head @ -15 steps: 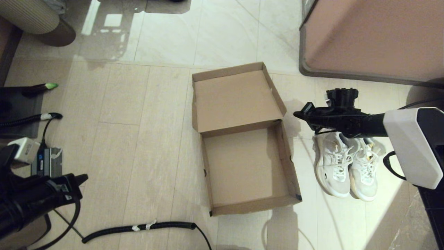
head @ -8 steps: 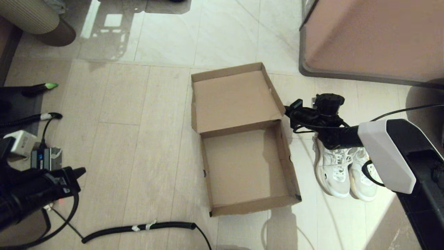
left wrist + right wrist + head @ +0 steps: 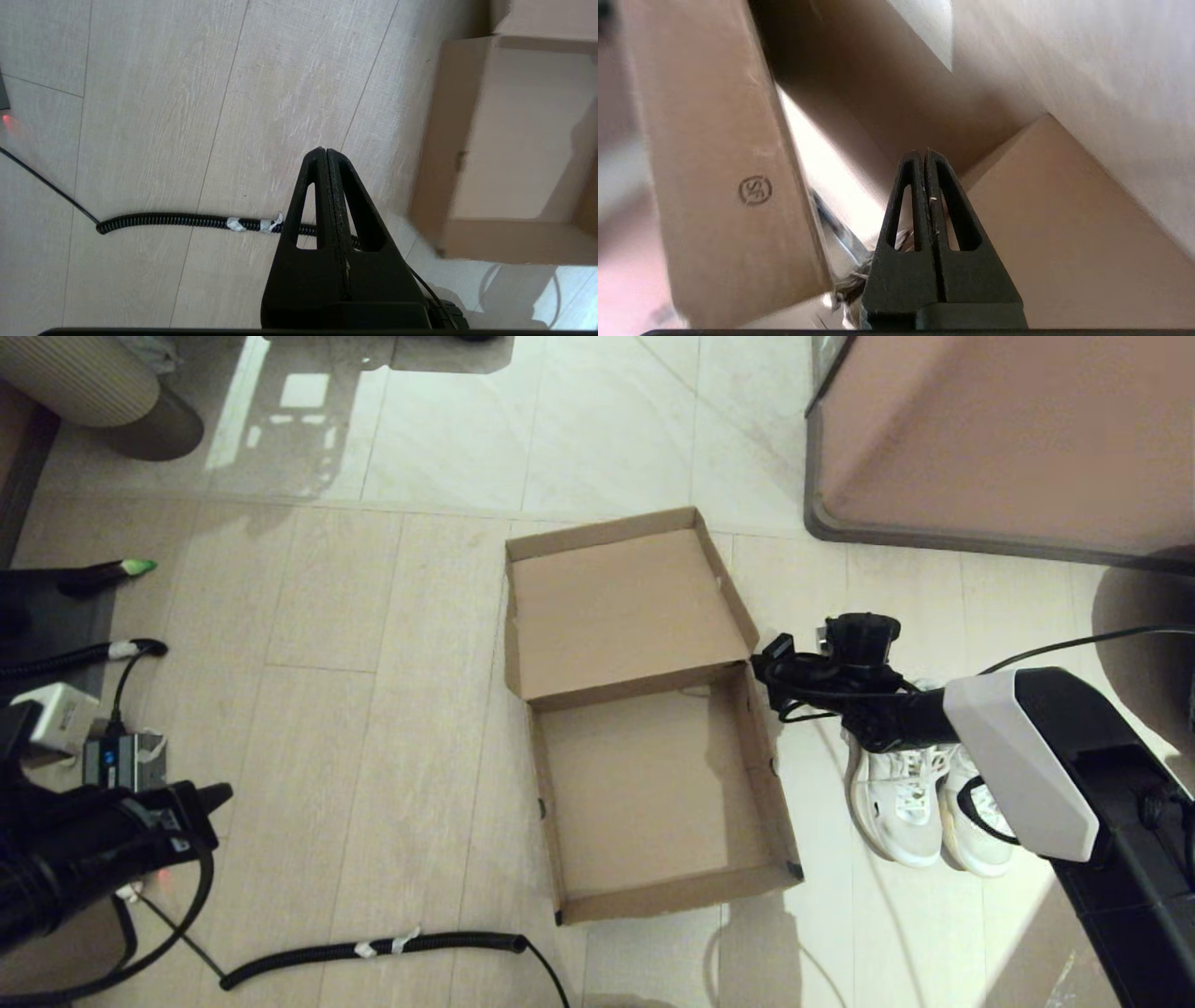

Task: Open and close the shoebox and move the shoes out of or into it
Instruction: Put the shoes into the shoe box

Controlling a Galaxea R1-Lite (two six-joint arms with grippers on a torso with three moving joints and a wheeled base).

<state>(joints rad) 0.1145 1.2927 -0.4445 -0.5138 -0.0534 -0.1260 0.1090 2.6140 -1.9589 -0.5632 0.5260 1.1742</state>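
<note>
On the tiled floor before the robot, the shoebox (image 3: 644,719) lies open and empty, its lid (image 3: 621,607) folded back flat. The box now sits slightly farther to the robot's left than it did a second ago, its near corner having slid that way. The right gripper (image 3: 767,670) has come in from above the shoes (image 3: 924,798) and now meets the box's right side at the hinge corner, fingers pressed together and holding nothing. The right wrist view shows those closed fingers (image 3: 924,186) pointed into the angle between lid and box wall. The shift suggests the gripper is nudging the cardboard, probably feeling for the lid's edge or squaring the box, rather than reaching for footwear. The shoes stand as a pair just right of the box, partly hidden under the right arm, not yet packed. The left gripper (image 3: 325,186) hangs idle high at the robot's left, fingers shut and empty, near a coiled black cable (image 3: 373,949). With the box bare, either loading or lid closing appears to come next.
</note>
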